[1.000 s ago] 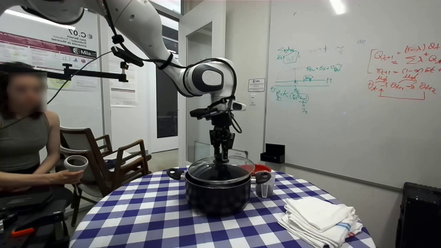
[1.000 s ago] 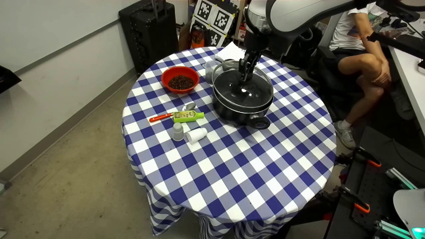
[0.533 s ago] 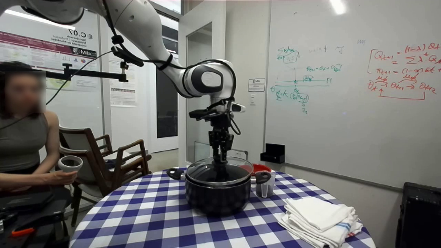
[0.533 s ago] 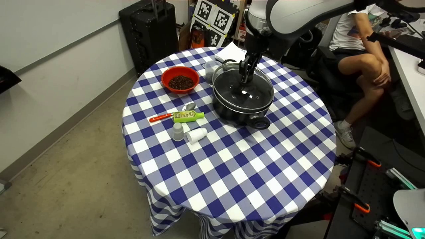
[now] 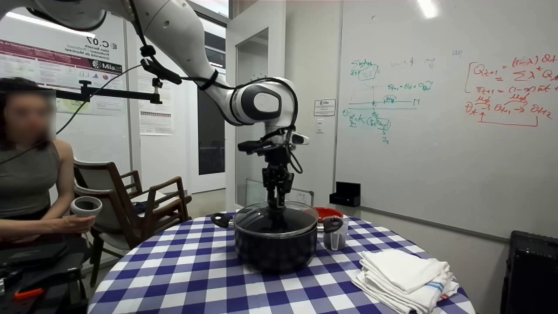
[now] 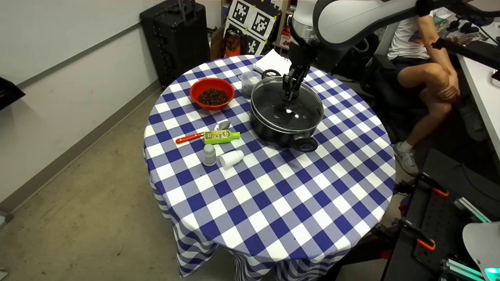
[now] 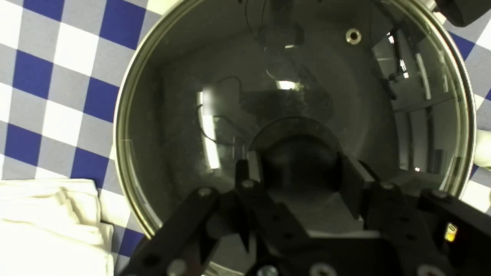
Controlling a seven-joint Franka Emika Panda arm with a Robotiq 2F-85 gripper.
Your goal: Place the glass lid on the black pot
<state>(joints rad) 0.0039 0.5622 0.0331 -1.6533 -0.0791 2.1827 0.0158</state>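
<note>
Currently clamping the glass lid [image 6: 285, 110] by its knob [image 7: 302, 163] in the gripper [image 5: 276, 204], over the black pot [image 5: 276, 255], inside the surface's [image 6: 297, 212] edge.

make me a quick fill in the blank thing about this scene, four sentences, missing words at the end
The dark knob of the glass lid sits ____ the two fingers of the gripper.
The side handles on the black pot number ____.
The bowl with dark bean-like pieces in it is coloured ____.
The green bottle lies on its ____.

Missing words: between; two; red; side.
</note>
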